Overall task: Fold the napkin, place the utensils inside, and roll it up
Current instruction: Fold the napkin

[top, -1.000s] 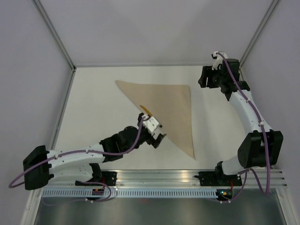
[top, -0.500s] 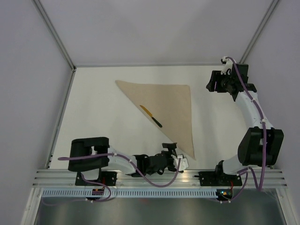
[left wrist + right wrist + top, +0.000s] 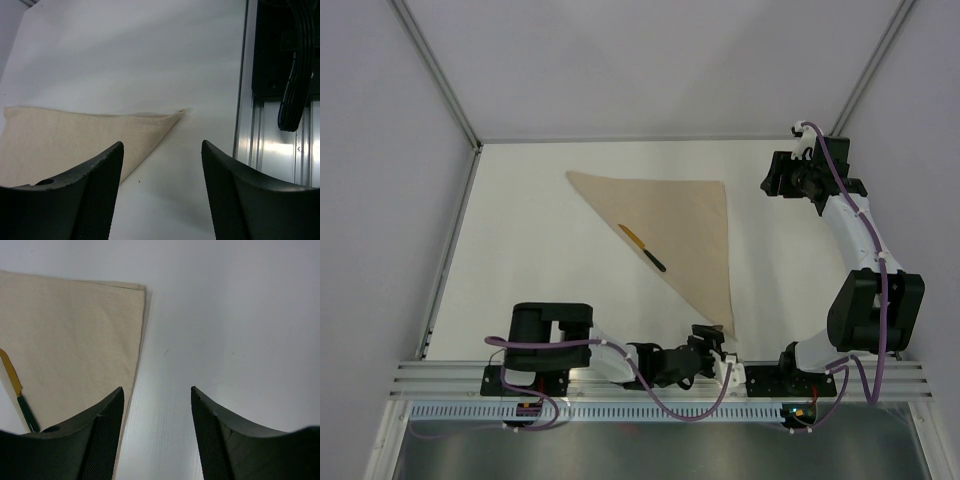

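Note:
The tan napkin (image 3: 680,230) lies folded into a triangle on the white table. A utensil with a yellow blade and dark green handle (image 3: 642,247) lies on its left edge. My left gripper (image 3: 718,345) is open and empty, low at the near edge beside the napkin's near corner (image 3: 165,120). My right gripper (image 3: 772,177) is open and empty above the table, just right of the napkin's far right corner (image 3: 135,290). The utensil also shows in the right wrist view (image 3: 17,395).
An aluminium rail (image 3: 650,378) with the arm bases runs along the near edge, close to my left gripper; it shows in the left wrist view (image 3: 280,150). Grey walls close the table on the left, back and right.
My left arm left the utensil on the napkin, swung down to the near edge and moved right along it to the napkin's near corner. My right gripper shifted slightly right, then held still.

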You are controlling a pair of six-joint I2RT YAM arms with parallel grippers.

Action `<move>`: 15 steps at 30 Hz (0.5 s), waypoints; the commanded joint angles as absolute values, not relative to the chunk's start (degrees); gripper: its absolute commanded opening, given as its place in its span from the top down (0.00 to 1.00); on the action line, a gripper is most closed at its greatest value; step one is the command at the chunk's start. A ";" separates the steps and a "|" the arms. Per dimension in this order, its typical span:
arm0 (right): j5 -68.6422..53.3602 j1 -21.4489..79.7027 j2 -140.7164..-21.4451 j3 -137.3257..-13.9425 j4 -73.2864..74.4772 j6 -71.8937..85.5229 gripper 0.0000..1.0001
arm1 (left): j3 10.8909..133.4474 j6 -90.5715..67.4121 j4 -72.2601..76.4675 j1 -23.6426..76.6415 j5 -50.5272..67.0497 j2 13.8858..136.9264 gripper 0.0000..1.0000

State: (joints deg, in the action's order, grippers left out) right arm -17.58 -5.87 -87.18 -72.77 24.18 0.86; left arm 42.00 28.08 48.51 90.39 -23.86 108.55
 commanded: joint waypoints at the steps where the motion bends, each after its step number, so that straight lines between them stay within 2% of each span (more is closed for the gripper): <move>1: -17.49 -6.24 -87.54 -73.56 23.20 2.28 0.38 | 44.82 27.25 49.57 90.97 -21.01 110.83 0.32; 15: -18.02 -6.15 -87.89 -72.69 22.24 2.64 0.42 | 47.81 26.10 54.05 90.97 -24.51 117.42 0.39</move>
State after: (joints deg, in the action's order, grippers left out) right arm -17.69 -5.89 -87.24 -72.77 23.20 1.32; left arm 46.39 27.86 49.91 90.52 -22.74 115.66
